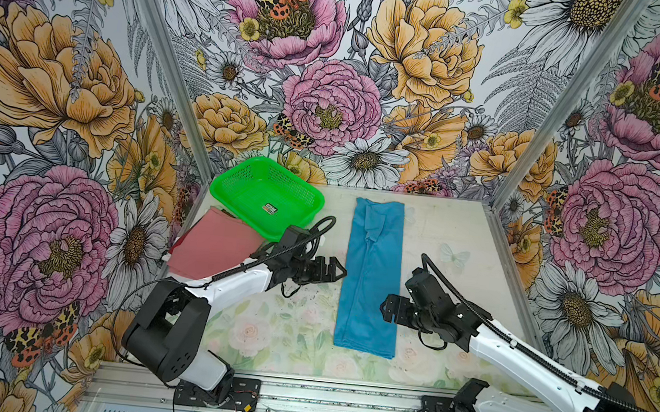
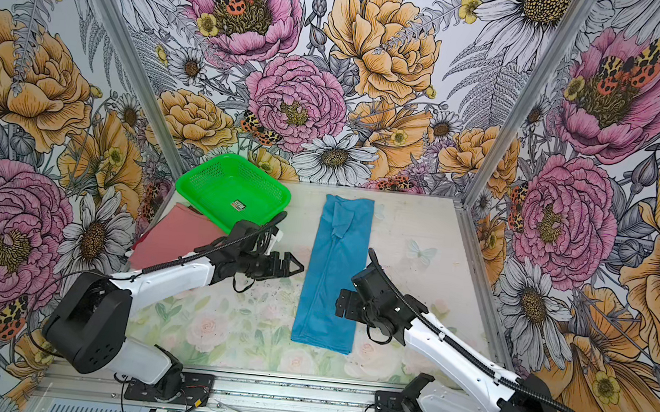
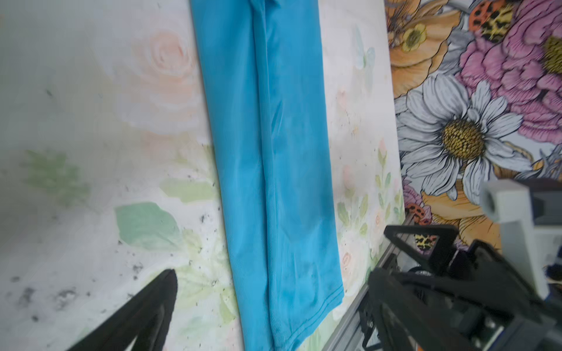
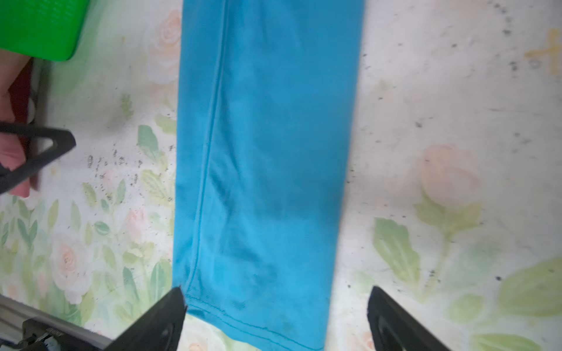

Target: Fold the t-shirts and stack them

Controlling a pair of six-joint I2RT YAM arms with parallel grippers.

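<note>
The sky-blue t-shirt (image 1: 371, 278) (image 2: 331, 274) lies folded into a long narrow strip down the middle of the table. The red-pink t-shirt (image 1: 211, 247) (image 2: 172, 240) lies folded at the left, its far corner under the basket. My left gripper (image 1: 338, 272) (image 2: 297, 268) (image 3: 273, 304) is open just left of the blue strip, holding nothing. My right gripper (image 1: 386, 307) (image 2: 341, 302) (image 4: 276, 316) is open at the strip's right edge. In the right wrist view its jaws stand wide on either side of the blue t-shirt's (image 4: 267, 152) hem end.
A green perforated basket (image 1: 302, 212) (image 2: 192, 188) (image 4: 39, 27) stands empty at the back left. Flowered walls with metal posts close in the table on three sides. A metal rail (image 1: 341, 396) with both arm bases runs along the front edge.
</note>
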